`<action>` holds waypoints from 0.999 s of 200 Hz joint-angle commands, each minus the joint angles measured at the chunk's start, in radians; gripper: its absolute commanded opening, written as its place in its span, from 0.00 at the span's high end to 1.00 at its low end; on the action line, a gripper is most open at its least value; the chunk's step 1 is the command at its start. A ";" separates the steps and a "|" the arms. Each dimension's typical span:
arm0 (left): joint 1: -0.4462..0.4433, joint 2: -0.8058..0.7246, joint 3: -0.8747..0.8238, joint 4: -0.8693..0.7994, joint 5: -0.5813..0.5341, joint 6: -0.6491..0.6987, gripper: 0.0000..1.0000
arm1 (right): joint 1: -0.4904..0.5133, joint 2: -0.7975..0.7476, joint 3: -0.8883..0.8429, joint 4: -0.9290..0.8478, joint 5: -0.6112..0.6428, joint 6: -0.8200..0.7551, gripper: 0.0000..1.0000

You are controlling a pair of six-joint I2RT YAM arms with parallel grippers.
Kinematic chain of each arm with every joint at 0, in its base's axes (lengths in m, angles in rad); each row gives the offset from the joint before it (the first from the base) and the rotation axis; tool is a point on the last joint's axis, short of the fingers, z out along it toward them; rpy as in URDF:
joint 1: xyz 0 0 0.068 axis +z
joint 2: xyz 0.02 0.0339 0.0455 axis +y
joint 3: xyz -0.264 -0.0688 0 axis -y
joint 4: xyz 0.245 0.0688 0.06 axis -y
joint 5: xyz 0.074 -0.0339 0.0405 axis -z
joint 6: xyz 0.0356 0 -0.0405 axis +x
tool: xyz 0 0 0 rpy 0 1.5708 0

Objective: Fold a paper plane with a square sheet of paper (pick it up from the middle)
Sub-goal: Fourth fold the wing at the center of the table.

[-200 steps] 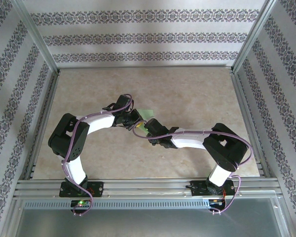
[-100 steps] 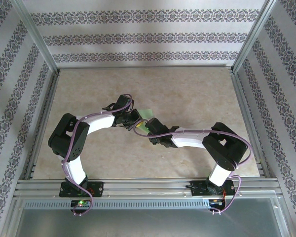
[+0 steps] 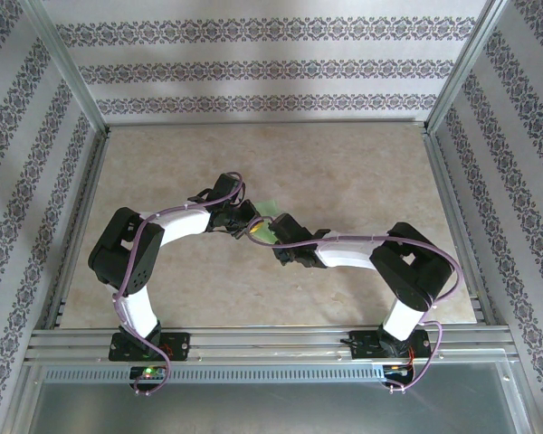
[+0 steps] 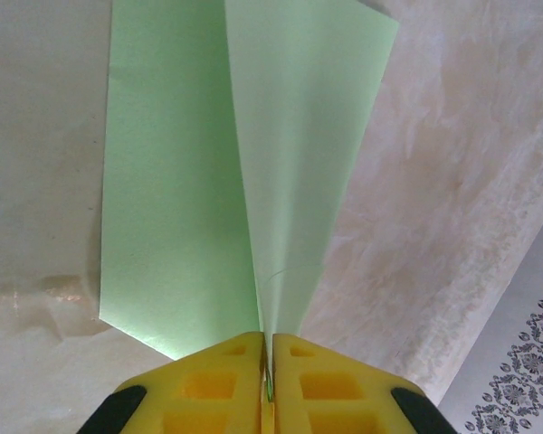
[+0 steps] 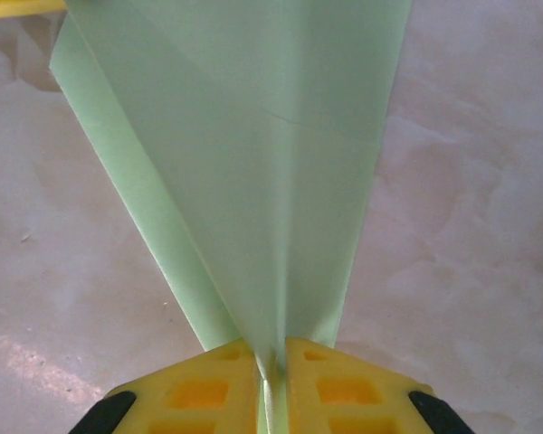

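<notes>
The light green sheet of paper [image 3: 265, 234] hangs folded between my two grippers above the middle of the table. In the left wrist view the paper [image 4: 181, 208] shows a flat flap on the left and a raised fold on the right, meeting at a crease. That crease runs into my left gripper [image 4: 268, 362], whose yellow pads are shut on it. In the right wrist view the paper [image 5: 253, 181] fans out in layers from my right gripper [image 5: 271, 366], also shut on its folded edge. Seen from above, the left gripper [image 3: 252, 221] and right gripper [image 3: 271, 228] sit almost tip to tip.
The beige marble-patterned tabletop [image 3: 344, 172] lies under the paper. Metal rails [image 3: 253, 339] run along the near edge, and patterned walls [image 3: 271, 68] close in the back and sides. The left gripper's yellow finger [image 5: 18, 7] shows at the top left corner of the right wrist view.
My right gripper has closed tighter on the paper and edged slightly away from the left gripper. The left arm has held still.
</notes>
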 commanded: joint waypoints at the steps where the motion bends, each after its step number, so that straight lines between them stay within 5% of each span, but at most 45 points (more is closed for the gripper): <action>1: -0.005 -0.033 0.006 -0.054 -0.006 -0.017 0.88 | -0.016 0.012 0.007 0.012 -0.060 0.012 0.86; 115: 0.091 -0.206 -0.026 -0.153 -0.122 0.073 0.64 | -0.140 0.012 -0.035 0.083 -0.417 0.085 0.91; 200: 0.052 -0.188 -0.221 0.278 0.051 0.081 0.69 | -0.246 0.052 -0.053 0.111 -0.684 0.161 0.91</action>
